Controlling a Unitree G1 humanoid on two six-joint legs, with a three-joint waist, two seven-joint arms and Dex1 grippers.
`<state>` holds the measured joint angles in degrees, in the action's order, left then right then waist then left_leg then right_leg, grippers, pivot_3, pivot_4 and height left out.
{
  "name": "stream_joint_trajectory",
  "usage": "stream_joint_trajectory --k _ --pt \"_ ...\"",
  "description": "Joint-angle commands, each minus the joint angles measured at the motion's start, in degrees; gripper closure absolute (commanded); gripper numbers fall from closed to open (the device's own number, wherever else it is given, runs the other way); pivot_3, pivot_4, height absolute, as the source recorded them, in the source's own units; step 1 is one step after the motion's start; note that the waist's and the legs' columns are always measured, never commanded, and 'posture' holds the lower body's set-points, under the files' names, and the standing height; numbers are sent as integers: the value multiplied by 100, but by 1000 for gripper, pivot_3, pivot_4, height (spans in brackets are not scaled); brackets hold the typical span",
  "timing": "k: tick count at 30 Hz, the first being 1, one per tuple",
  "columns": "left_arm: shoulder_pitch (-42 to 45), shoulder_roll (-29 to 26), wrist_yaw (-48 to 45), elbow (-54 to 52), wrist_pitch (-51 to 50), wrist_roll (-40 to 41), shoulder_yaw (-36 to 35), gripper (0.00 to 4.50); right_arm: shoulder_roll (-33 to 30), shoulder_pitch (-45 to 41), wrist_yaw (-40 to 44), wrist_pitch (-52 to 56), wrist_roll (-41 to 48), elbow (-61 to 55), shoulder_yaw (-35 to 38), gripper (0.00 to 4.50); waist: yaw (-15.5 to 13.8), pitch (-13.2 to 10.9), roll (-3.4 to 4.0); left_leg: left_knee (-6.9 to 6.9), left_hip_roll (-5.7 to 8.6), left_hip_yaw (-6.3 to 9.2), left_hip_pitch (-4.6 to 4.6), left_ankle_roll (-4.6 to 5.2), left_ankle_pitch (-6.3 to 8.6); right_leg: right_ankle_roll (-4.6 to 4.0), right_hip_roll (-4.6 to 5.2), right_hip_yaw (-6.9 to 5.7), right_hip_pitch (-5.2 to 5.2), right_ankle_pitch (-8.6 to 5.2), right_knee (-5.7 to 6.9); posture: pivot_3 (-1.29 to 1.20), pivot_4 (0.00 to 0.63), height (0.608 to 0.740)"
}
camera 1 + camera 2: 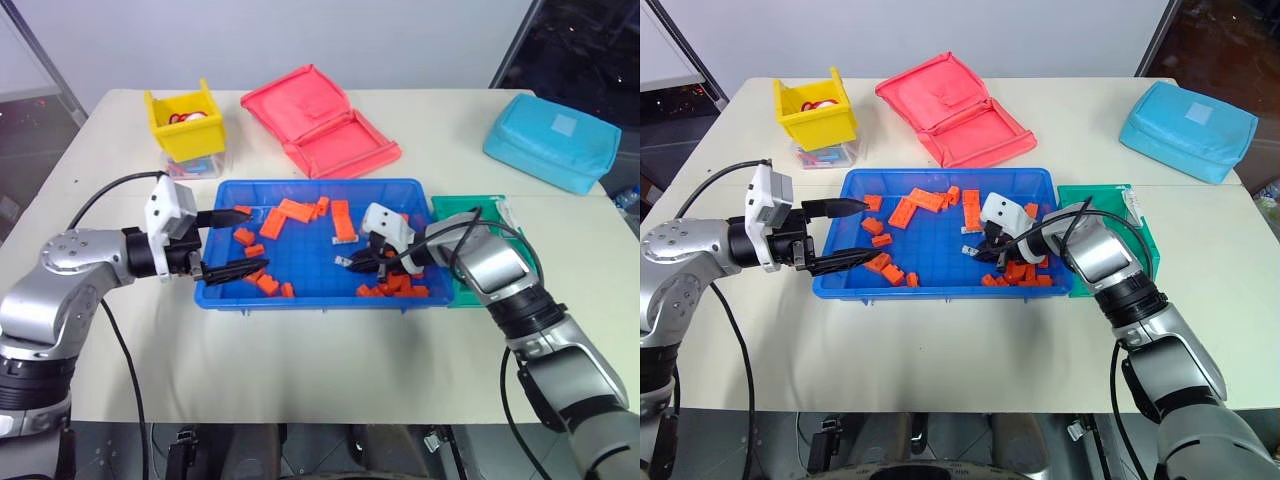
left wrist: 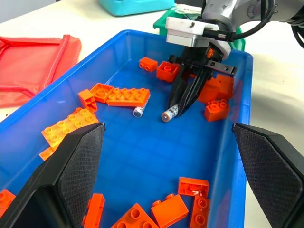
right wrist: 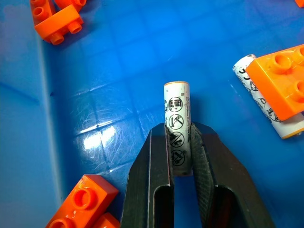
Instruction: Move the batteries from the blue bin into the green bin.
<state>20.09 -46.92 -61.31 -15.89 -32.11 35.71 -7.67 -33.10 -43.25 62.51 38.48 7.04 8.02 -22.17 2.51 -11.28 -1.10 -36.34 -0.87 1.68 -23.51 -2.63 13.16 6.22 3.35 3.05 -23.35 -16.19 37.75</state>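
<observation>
Right wrist view, frame centre: right pincer [image 3: 179, 156] clamps a battery [image 3: 176, 116] near one end; small, rigid, smooth, likely slippery. Left pincer [image 2: 166, 175] gapes wide over the blue bin [image 2: 240, 71].

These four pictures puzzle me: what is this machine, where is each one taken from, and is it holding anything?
It is a two-armed robot at a table. The two wide pictures come from a pair of cameras in its head, looking down over its arms. The two close-ups come from a camera on each wrist.

On the table lies a blue bin of orange blocks and small white batteries. At its right end is the green bin, where the batteries should go. Farther back are a yellow bin, an open red pouch and a light-blue pouch.

Each arm ends in a tool of two black fingers. The right tool is shut on a battery inside the blue bin; another battery lies nearby, partly under a block. The left tool is open at the bin's left end, holding nothing.
</observation>
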Motion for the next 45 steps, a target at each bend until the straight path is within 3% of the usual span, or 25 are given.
stream_joint_trajectory --k 1,7,11,16,20,28,30,31,37,38,45 --pt "81 -68 -79 -63 123 71 -175 0 -110 -280 40 -177 -78 -340 136 4463 1 0 0 0 0 0 0 0 0 0 0 0 0 0 0 0 150 740" --pt "346 191 -88 13 -11 377 -174 0 -497 -1089 47 662 395 -938 898 4463 -8 -2 2 0 0 0 -2 0 0 0 1 0 -3 0 2 0 150 740" --pt "674 425 -47 85 -113 592 -86 0 -1452 -1330 233 877 416 -1002 1376 4463 -106 0 -1 1 3 6 -4 0 0 0 5 -6 0 0 -2 0 150 740" --pt "882 584 -171 292 -37 480 147 0 -2386 -968 412 980 465 -1101 1636 4463 -150 0 -1 5 3 -2 -4 3 2 0 6 -5 2 0 -17 0 150 740" --pt "1116 690 -318 611 116 282 363 0 -3117 -155 451 852 418 -1014 1984 4463 -155 0 -1 6 3 -4 -5 3 2 0 4 -4 2 0 -19 0 150 740" --pt "1335 750 -530 953 240 99 491 0 -3326 699 353 353 387 -665 2134 4463 -62 -1 0 5 -4 -9 -1 3 2 0 -3 0 1 0 -18 0 150 740" --pt "1357 724 -569 987 252 62 484 0 -3316 789 308 247 386 -579 2138 3453 -49 -1 0 4 -3 -9 -1 3 2 0 -1 1 4 0 -18 0 150 740" --pt "1358 708 -582 990 250 57 470 0 -3300 795 278 225 394 -533 2143 3231 -41 -1 0 4 -3 -9 -2 3 2 0 0 1 3 0 -18 0 150 740" --pt "1289 634 -553 914 196 46 371 0 -3269 641 158 -64 268 -219 2027 283 -12 -1 0 5 -3 -8 -1 3 2 0 -1 1 3 0 -18 0 150 740" --pt "1264 614 -536 902 190 42 346 0 -3206 511 90 -77 235 -164 2001 81 -10 -1 0 5 -3 -8 -1 3 2 0 -1 1 3 0 -18 0 150 740" --pt "1016 446 -403 959 347 -175 247 0 -1967 -728 -556 726 500 -332 1968 81 46 -2 3 6 -6 -6 6 3 1 0 -7 5 1 0 -10 0 150 740"
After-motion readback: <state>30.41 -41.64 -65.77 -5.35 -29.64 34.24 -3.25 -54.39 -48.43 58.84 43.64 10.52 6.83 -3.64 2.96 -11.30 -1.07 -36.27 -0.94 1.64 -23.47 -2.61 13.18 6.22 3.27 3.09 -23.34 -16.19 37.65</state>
